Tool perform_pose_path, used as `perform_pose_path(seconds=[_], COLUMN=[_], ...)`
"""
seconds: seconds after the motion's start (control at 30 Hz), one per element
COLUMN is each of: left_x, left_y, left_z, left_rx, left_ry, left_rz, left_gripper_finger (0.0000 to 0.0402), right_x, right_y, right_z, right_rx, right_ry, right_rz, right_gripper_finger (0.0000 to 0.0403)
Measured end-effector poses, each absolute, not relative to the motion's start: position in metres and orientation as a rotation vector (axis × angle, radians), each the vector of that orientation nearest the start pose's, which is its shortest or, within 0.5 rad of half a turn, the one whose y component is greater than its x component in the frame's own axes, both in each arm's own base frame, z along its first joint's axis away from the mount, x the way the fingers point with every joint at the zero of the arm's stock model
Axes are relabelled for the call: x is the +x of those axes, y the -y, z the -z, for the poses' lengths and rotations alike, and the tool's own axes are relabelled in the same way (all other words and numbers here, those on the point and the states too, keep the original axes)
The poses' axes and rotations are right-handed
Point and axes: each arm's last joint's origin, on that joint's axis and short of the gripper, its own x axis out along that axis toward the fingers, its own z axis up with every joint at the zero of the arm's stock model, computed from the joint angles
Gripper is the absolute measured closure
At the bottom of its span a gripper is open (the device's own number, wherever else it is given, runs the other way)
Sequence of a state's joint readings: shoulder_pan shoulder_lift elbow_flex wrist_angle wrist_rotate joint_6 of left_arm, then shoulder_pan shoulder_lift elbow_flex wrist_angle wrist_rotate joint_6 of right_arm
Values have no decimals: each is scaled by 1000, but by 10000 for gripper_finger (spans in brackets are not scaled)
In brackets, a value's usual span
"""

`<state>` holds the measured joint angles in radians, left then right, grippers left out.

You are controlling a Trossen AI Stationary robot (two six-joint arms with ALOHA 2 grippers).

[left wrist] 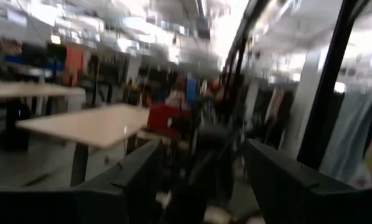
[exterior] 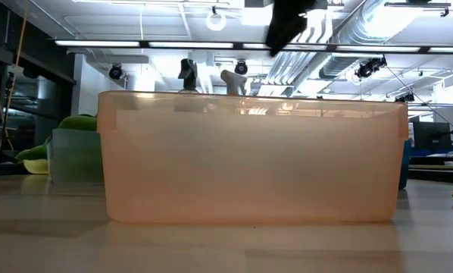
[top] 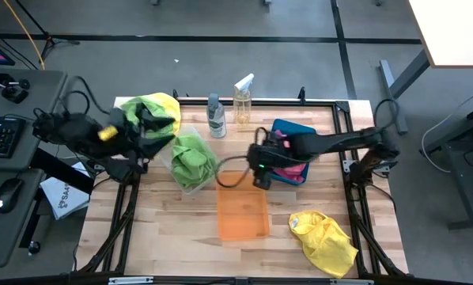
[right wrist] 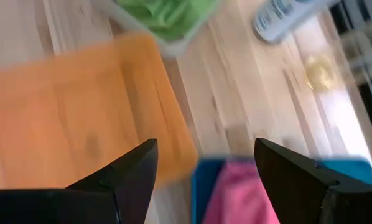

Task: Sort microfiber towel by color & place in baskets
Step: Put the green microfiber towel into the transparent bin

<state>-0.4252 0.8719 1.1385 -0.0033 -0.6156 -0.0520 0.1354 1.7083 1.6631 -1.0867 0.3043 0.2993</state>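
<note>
Along the bench's left edge I have the left hand [top: 134,131] raised near the far corner, fingers apart with nothing between them, its wrist view pointing out into the room instead of at the bench. Just beside it at that far-left corner lies a heap of lime green and yellow towels [top: 152,109], still unsorted, and next to that the clear basket [top: 191,162] with a green towel [top: 194,154] already in it. Along the far edge stand a small bottle [top: 216,116] and a spray bottle [top: 243,103]. At the middle sits the orange basket [top: 242,212], which looks empty from above. The right hand [right wrist: 201,180] hovers over the near-left corner of the teal basket [top: 293,150], fingers apart and gripping nothing; a pink towel [right wrist: 239,193] lies in that basket just below them. I judge a pink drop has just been finished. A yellow towel [top: 325,237] lies near the near-right corner, well apart from any basket, so my next move would be to swing the right arm there, pinch it and carry it to the orange basket. The middle of the low view is filled by the orange basket's wall, and the right arm covers much of the teal basket, so I cannot count its towels.
</note>
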Motion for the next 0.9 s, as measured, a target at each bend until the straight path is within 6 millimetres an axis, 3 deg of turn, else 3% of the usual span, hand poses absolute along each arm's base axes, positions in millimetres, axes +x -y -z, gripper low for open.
perform_pose_path(seconds=[0.17,0.3,0.43,0.6,0.77,0.9], left_x=[174,186,198,209,200,188], left_y=[60,63,57,40,22,12], left_z=[-428,-405,-380,-316,-242,-202], left_rx=[-158,-153,-162,-251,-432,-510], left_ry=[51,-120,-271,-417,-581,-699], left_rz=[-184,-217,-311,-379,-417,-475], left_gripper_finger=[188,188,188,188,188,188], right_x=[276,219,181,163,163,165], right_y=[-48,-54,-61,-69,-74,-75], right_z=[-323,-304,-281,-261,-253,-252], right_rx=[149,352,578,756,791,790], right_ry=[-1027,-951,-841,-717,-699,-705], right_rz=[413,504,502,442,416,424], right_gripper_finger=[139,139,139,139,139,139])
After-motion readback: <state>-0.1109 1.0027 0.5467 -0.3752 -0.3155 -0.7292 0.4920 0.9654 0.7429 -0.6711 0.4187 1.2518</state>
